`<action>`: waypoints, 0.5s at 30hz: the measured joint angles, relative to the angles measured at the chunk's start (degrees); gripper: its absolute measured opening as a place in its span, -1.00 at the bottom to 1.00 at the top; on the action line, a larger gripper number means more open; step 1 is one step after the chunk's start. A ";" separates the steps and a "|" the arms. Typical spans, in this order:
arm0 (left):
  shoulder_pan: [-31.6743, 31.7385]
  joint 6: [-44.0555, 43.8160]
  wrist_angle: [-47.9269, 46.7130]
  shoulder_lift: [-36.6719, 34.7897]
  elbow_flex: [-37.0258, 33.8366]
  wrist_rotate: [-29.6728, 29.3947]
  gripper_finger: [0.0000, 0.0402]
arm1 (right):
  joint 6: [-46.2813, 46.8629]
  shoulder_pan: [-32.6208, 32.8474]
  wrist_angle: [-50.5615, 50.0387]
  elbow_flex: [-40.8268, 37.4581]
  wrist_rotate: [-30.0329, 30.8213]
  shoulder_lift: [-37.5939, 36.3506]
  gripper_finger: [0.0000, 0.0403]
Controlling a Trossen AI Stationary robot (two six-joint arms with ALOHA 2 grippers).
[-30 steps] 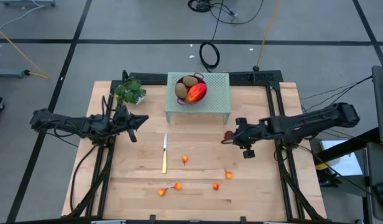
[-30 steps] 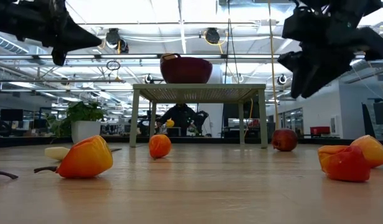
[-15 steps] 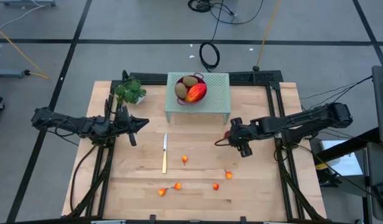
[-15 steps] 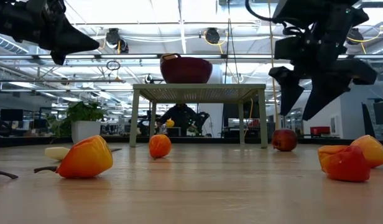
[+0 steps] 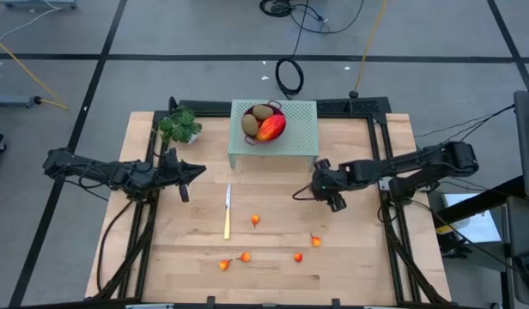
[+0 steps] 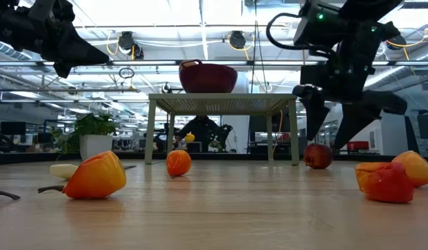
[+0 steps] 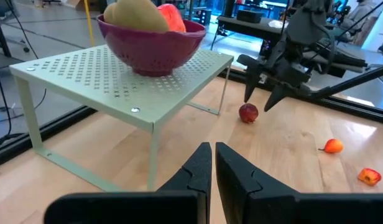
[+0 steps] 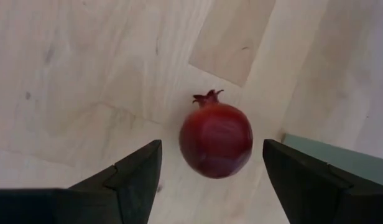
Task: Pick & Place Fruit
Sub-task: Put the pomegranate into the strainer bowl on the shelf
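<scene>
A dark red ball point(image 8: 216, 140) with a small crown lies on the wooden table just in front of the green rack's right leg. My right gripper point(image 8: 211, 148) hangs over it, open and pointing steeply down. One finger stands on either side of the ball and neither touches it. The same ball point(image 6: 318, 156) shows under that gripper point(image 6: 332, 135) in the low view. A magenta bowl point(image 5: 274, 106) on the rack point(image 5: 303, 129) holds two brown-green ovals and a red-yellow fruit point(image 5: 271, 129). My left gripper point(image 5: 192, 174) waits shut above the table's left side.
Several tiny orange-red fruits point(image 5: 255, 221) lie scattered over the near half of the table. A yellow-handled knife point(image 5: 228, 211) lies left of them. A green plant point(image 5: 180, 126) stands at the far left. The rack's leg point(image 8: 341, 163) is close beside the ball.
My right gripper has come down and toward the table's left, settling over the dark red ball. Its fingers have opened wide and its wrist has rolled. The ball has stayed where it was.
</scene>
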 joint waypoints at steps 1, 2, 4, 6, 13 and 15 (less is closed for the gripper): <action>0.00 0.02 0.00 0.00 0.00 0.00 -0.89 | -0.47 -0.25 0.17 0.00 0.00 0.28 0.34; 0.00 0.11 0.01 0.00 0.00 0.00 -0.89 | -0.64 -0.39 0.42 0.00 0.00 0.54 0.35; 0.00 0.28 0.01 0.00 0.00 0.04 -0.89 | -0.87 -0.73 0.89 0.00 -0.18 0.70 0.35; 0.00 0.23 0.06 0.00 0.00 0.04 -0.89 | -1.98 -0.96 1.40 0.00 -0.26 0.90 0.34; 0.00 0.30 0.11 0.00 0.00 0.07 -0.89 | -3.76 -1.07 2.68 -0.01 -1.15 2.17 0.29; 0.00 0.36 0.10 0.00 0.00 0.07 -0.89 | -3.56 -1.26 2.70 -0.37 -1.88 2.71 0.28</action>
